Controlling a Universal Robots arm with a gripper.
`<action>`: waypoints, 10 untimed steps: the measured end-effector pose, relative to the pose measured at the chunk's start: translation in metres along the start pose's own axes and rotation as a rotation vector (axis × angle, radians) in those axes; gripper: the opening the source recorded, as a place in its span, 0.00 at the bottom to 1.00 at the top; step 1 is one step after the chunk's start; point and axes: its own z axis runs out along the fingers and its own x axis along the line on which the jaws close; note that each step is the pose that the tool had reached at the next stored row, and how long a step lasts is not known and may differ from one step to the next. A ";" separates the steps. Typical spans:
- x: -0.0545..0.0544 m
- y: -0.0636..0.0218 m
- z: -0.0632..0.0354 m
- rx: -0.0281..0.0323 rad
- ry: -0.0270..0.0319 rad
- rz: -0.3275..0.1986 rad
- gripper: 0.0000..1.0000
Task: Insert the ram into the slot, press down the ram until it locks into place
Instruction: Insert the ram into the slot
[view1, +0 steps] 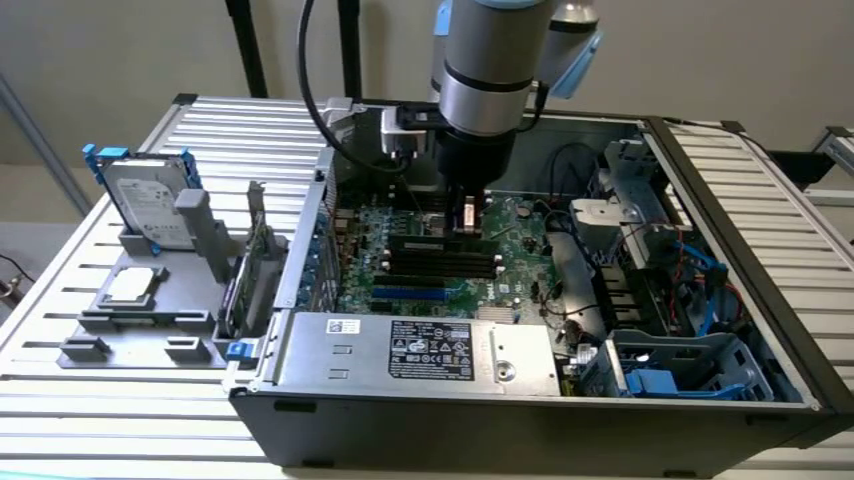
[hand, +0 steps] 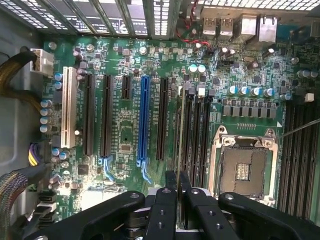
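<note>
— Half done, would you say? Where's the thin green ram stick (view1: 424, 243)?

— Between the fingers of the black gripper (hand: 178, 176), which are clamped on it. It stands upright along the long narrow black memory slot (hand: 186, 125), the end one of the parallel bank, on the side towards the long blue expansion slot (hand: 145, 120).

— Seated?

— Can't tell. I can't make out where its lower edge is relative to the slot's mouth, or whether the end clips have snapped shut. I'd judge alignment done; whether pressing and locking are still outstanding, I can't say.

— Around it?

— The large green motherboard (hand: 122, 125), with the bare square metal processor socket (hand: 243, 167) beyond the bank, all inside the open grey computer case (view1: 534, 430).
</note>
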 end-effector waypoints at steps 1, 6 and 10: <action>0.000 -0.0001 0.0018 0.0000 0.0000 0.000 0.13; -0.002 -0.0004 0.0108 -0.0001 0.0004 0.000 0.13; -0.003 -0.0007 0.0146 0.0000 0.0005 0.000 0.13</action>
